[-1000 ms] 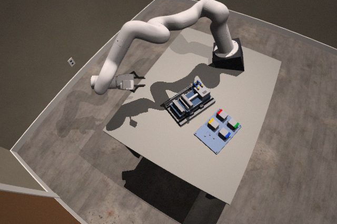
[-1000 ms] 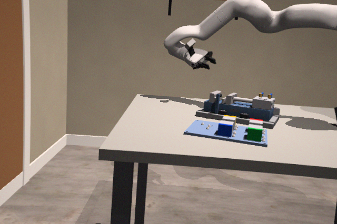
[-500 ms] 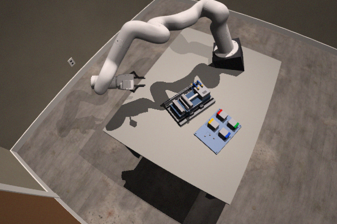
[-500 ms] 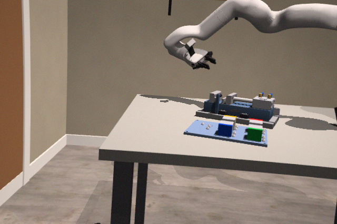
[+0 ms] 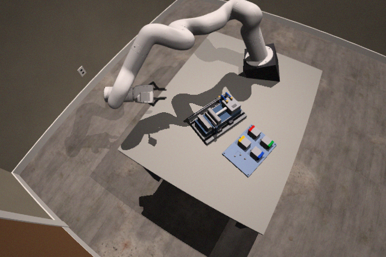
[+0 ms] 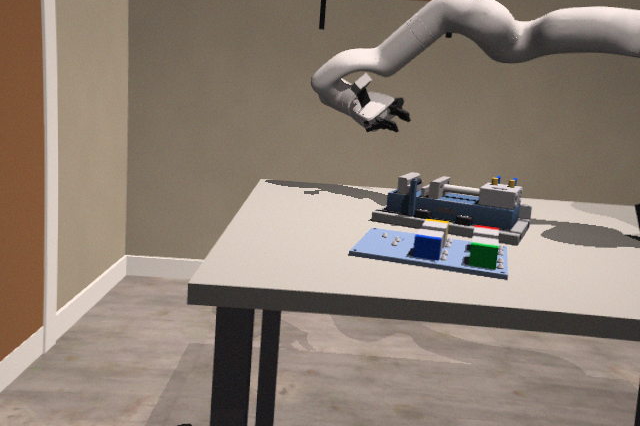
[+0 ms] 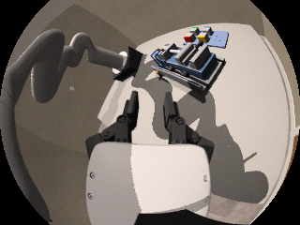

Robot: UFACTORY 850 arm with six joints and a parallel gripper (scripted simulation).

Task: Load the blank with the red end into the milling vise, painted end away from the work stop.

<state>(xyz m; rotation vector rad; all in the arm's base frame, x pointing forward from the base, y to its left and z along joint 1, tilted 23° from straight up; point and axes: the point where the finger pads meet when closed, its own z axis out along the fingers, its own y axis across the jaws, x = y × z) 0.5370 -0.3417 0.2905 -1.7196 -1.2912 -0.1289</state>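
Note:
The blank with the red end (image 5: 254, 130) lies on the light blue infeed plate (image 5: 247, 151), at the corner nearest the vise (image 5: 219, 116); it also shows in the side view (image 6: 485, 230). The vise stands on its raised plate mid-table, and nothing sits between its jaws. My gripper (image 5: 163, 93) hangs in the air off the table's far left edge, well above and away from the vise (image 6: 454, 199). Its fingers stand partly apart with nothing between them (image 7: 150, 103), as the side view also shows (image 6: 399, 120).
Three other blanks lie on the infeed plate: yellow-ended (image 5: 243, 142), green-ended (image 5: 267, 142) and blue-ended (image 5: 257, 152). The arm's black base (image 5: 261, 62) stands at the table's back. The vise's hose fittings (image 5: 228, 97) rise at its far end.

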